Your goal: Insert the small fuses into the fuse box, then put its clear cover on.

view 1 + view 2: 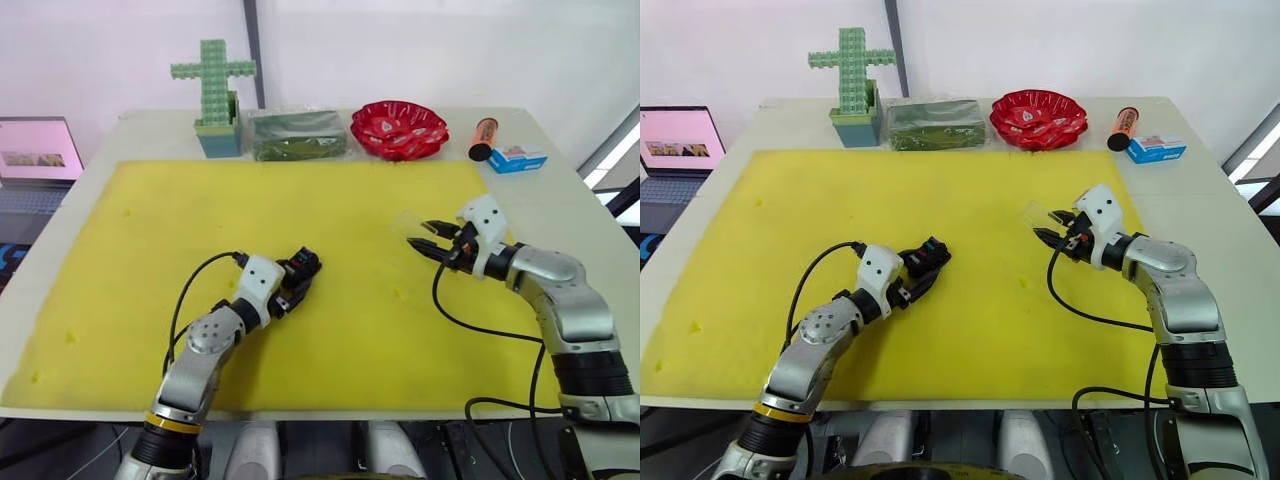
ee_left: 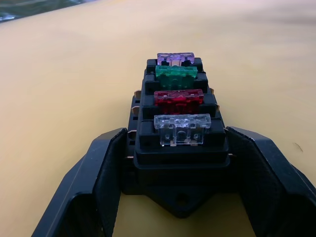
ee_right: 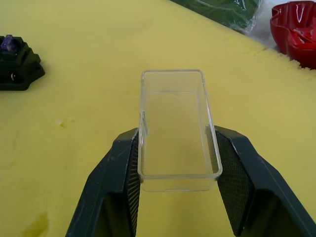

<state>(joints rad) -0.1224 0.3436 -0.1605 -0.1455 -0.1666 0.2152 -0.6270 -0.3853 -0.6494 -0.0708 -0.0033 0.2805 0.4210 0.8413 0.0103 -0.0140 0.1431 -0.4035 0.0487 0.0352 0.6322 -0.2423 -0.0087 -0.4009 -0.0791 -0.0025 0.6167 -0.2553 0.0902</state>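
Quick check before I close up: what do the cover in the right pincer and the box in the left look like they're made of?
Clear cover: thin, glossy transparent plastic by the look; the yellow mat shows straight through and its edges catch light. Fuse box: matte black moulded plastic, apparently, with crisp stepped edges and dull highlights.

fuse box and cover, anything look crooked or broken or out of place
Nothing stands out. All four fuses sit level in one row in the fuse box, gripped by the left hand. The clear cover looks intact, held squarely in the right hand.
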